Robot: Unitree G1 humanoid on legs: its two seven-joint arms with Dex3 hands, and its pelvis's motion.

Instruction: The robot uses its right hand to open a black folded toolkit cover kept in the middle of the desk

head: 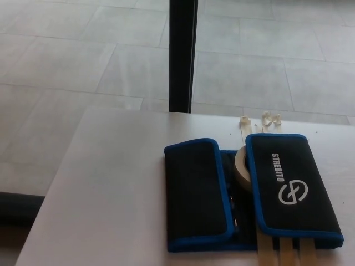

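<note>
Hands: neither visible | toolkit cover [249, 191]: black, blue-edged, both flaps folded in, perhaps slightly ajar.

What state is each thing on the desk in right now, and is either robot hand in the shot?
toolkit cover: lying flat on the desk, both flaps folded in, a gap between them.
left flap: folded over, plain black with blue edging.
right flap: folded over, white logo facing up.
tape roll: lying flat in the gap between the flaps.
pale strips: sticking out from under the cover's near edge.
Robot hands: neither in view.
</note>
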